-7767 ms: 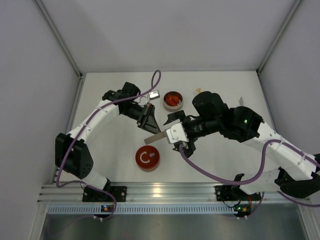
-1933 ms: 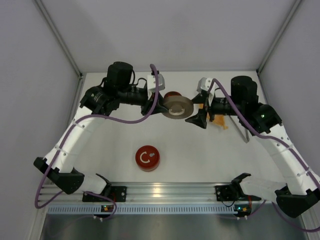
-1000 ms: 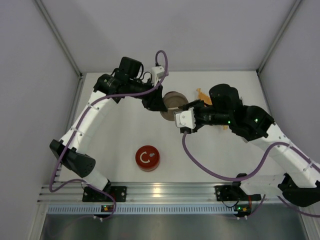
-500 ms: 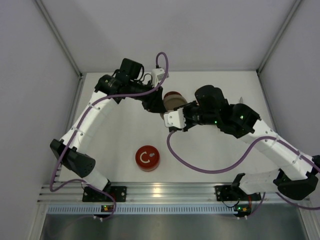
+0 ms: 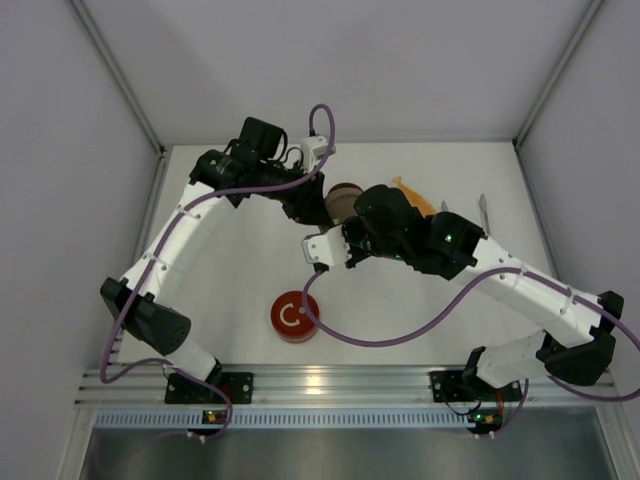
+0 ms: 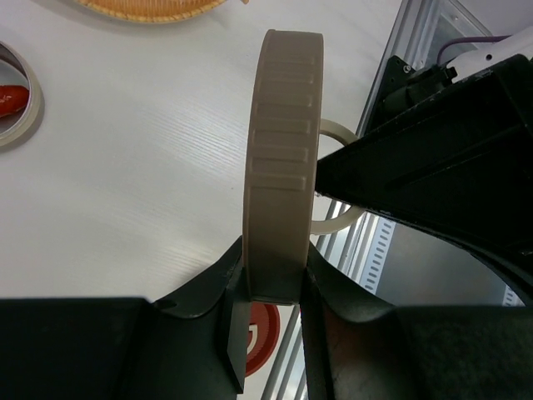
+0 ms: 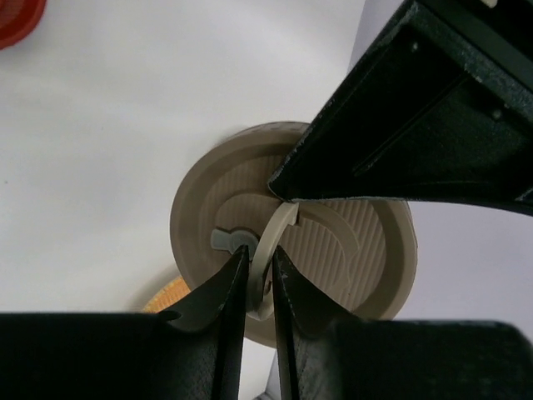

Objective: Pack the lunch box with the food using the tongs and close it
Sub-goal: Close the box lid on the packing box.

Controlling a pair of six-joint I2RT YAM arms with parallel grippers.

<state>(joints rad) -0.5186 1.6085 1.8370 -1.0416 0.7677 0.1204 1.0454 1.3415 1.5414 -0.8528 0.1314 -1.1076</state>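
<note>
Lunch box lid (image 6: 281, 167) stands on edge in our left gripper (image 6: 275, 287), clamped across its rim. Our right gripper (image 7: 256, 268), nearly closed, is about to pinch the lid's fold-out handle (image 7: 281, 227). Red food (image 6: 8, 98) lies in the tin (image 6: 29, 125), toward the tabletop's far edge.

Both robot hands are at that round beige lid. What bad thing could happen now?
1. The left gripper pinches the beige lid only by its rim, on edge, so it might twist or slip out.
2. The right gripper is about to grip the lid's thin ring handle; if the arms pull apart, the handle may bend or the lid be yanked free.
</note>
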